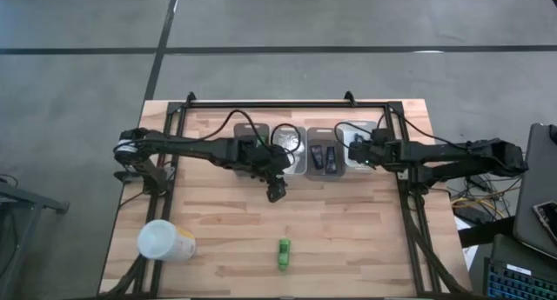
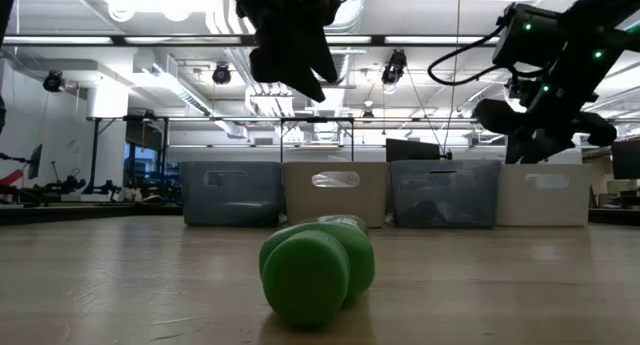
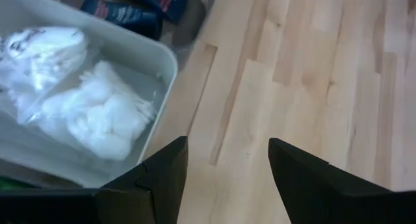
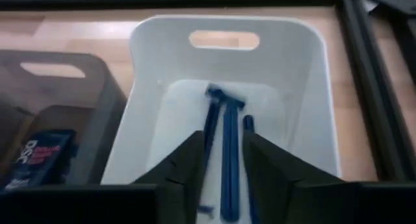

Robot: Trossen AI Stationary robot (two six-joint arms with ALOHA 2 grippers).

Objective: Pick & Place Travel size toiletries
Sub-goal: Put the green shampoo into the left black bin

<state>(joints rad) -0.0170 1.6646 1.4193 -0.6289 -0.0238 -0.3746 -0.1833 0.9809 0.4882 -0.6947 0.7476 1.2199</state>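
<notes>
A bright green little bottle [image 1: 284,254] lies on its side on the wooden table near the near edge, and it looms large in the low view [image 2: 315,265]. My left gripper [image 1: 277,193] hangs open above bare wood [image 3: 227,152], just on the near side of the bin row, beside the bin of white crinkly packets [image 3: 78,100]. My right gripper [image 1: 355,152] hovers over the rightmost white bin [image 4: 292,87], its fingers a little apart [image 4: 223,143]. Thin blue razors [image 4: 227,133] lie on that bin's floor below it. Black tubes [image 1: 324,158] rest in the neighbouring bin.
Several bins [image 2: 335,190] stand in a row along the far side of the table. A large white cylinder with a yellowish base [image 1: 165,242] lies near the near left corner. A black frame [image 1: 287,103] runs around the table's far and side edges. Bare wood surrounds the green bottle.
</notes>
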